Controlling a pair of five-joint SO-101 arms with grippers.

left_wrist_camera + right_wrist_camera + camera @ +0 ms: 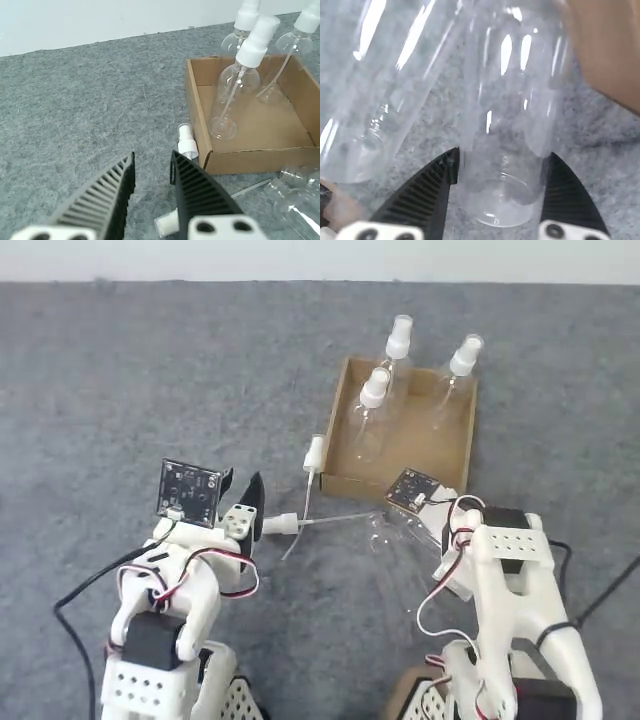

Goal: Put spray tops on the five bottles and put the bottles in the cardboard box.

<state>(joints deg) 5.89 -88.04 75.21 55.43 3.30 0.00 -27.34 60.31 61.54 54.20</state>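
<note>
Two arms at the grey table [130,370], shown from above and from each wrist. My left jaws stood open and gripped nothing. A loose spray top [284,523] lay on the table just beside their tips, and its thin tube ran across the table toward the right arm [510,570]. A second spray top [313,454] stood just outside the left wall of the cardboard box [350,483]; I could not tell whether it touched the wall. Three capped bottles were in the box. The first capped bottle [368,425] stood upright near the left wall. The second capped bottle [398,340] had its top up above the far rim. The third capped bottle [450,395] stood upright toward the right wall, with its top also over the far rim. The near part of the box floor was bare cardboard. My right jaws were closed against the two sides of an uncapped bottle [502,150], which lay on the table just before the box's near edge. Another uncapped bottle [380,90] lay close alongside it. Open table stretched wide to the left of the box and beyond the left arm [175,580]. The strip between the two arms was narrow and was crossed by the tube.
</note>
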